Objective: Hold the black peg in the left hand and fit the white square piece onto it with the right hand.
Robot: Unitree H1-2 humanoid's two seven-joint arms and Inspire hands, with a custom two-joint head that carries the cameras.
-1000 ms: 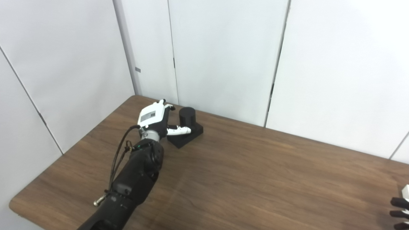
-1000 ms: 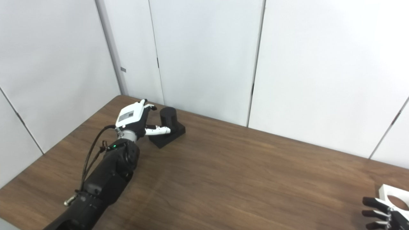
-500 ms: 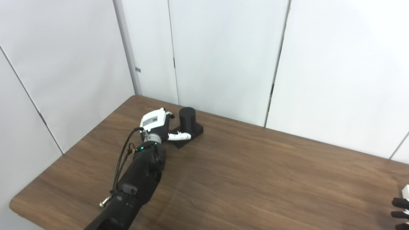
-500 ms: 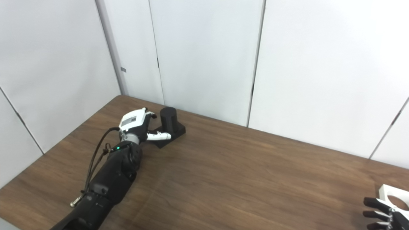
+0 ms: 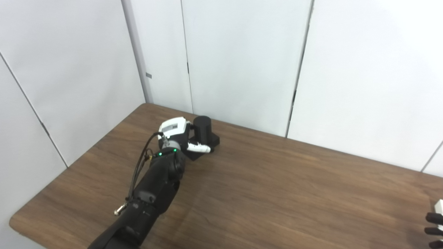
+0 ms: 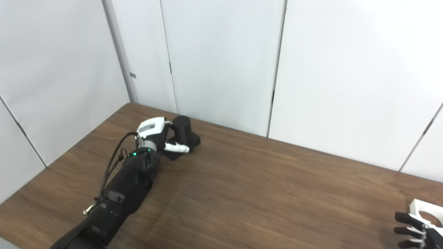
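Note:
The black peg [image 5: 202,127] is a short cylinder on a square black base, standing at the far left of the table. My left hand [image 5: 178,134] is right against the peg's left side, fingers open and spread around the cylinder, thumb lying over the base; it holds nothing. It also shows in the right eye view [image 6: 157,133] beside the peg [image 6: 182,127]. The white square piece [image 6: 427,211] with a round hole lies at the table's right edge. My right hand [image 6: 413,230] rests just in front of it, fingers apart, mostly out of frame.
The brown wooden table [image 5: 277,193] runs up to white wall panels [image 5: 242,58] close behind the peg. The table's left edge and rounded front-left corner [image 5: 17,223] lie near my left arm.
My left hand has come down and moved right, closing in against the peg's side. The peg and the right hand have not moved.

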